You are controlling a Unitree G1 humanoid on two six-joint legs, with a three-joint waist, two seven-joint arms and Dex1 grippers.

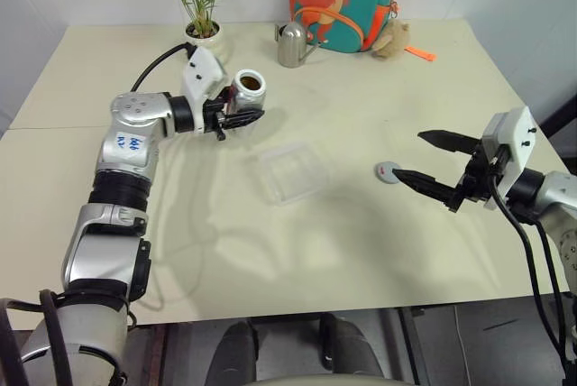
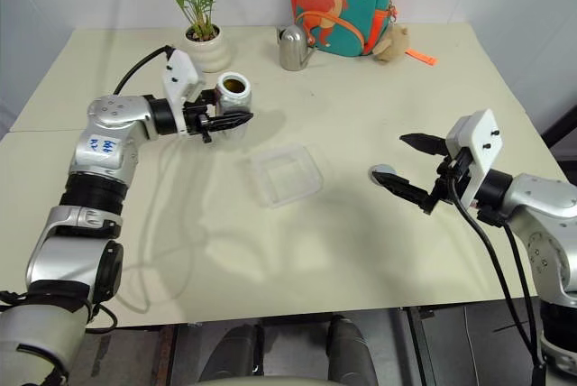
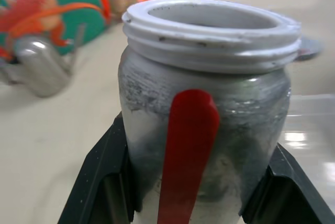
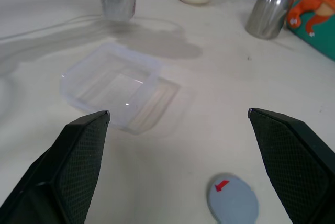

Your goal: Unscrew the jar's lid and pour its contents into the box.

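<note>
Now the lid [image 1: 389, 172] lies off on the table to the right of the box [image 1: 293, 170], my right gripper [image 1: 431, 160] spread empty above it, so my left gripper [image 1: 242, 118], clenched around the open jar [image 1: 248, 90] behind the box's left, must carry and tip it over the box.

— Status of the jar [image 1: 247, 90]?
— Small, shiny, silvery, cylindrical. Lid off, threaded white rim exposed, a red strip running down its side. It stands upright, raised off the table, up-left of the box. Brown shows inside the round mouth; the contents cannot be made out as separate pieces.
— The lid [image 1: 388, 172]?
— A round, flat grey cap with a red mark on top. It lies flat on the table, well right of the box.
— The box [image 1: 293, 171]?
— A shallow square tray of clear plastic with rounded corners, resting flat near the table's middle, nothing visible inside.
</note>
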